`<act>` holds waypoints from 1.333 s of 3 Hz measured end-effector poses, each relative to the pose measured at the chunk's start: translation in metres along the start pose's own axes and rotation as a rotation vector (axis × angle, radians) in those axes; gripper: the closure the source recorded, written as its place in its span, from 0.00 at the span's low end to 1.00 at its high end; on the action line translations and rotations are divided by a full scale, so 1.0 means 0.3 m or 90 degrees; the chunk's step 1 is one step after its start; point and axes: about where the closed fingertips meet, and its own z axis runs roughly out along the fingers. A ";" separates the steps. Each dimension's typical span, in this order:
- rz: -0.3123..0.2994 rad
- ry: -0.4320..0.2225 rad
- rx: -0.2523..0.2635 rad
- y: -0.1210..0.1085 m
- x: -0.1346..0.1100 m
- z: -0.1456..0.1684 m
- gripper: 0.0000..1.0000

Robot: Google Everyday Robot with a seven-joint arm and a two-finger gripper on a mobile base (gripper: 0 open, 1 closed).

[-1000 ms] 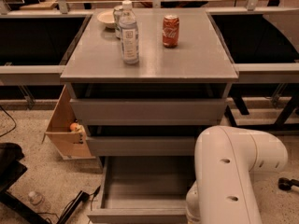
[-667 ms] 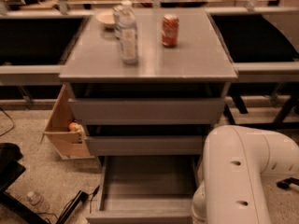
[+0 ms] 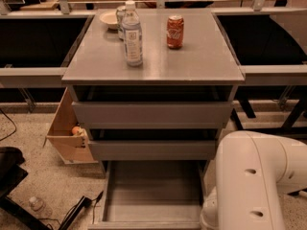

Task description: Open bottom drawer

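Camera view | bottom drawer (image 3: 152, 195) stands pulled out at the foot of the cabinet (image 3: 153, 63), grey inside showing | my white arm (image 3: 254, 181) just right of it | gripper out of frame, I cannot tell its state | bottle (image 3: 132, 35), can (image 3: 175, 32), bowl (image 3: 109, 19) on top

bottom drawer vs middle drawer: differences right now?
Bottom drawer is pulled far out, grey box interior exposed; middle drawer is in, only its front visible. Bottom drawer sits lowest; middle drawer directly above. Both plain grey, handleless. Gripper out of view; only the white arm shows, lower right.
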 end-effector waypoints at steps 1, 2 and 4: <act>0.007 0.001 -0.007 0.017 0.017 0.000 1.00; 0.024 -0.001 -0.013 0.031 0.032 -0.003 1.00; 0.036 -0.001 -0.035 0.066 0.055 0.007 1.00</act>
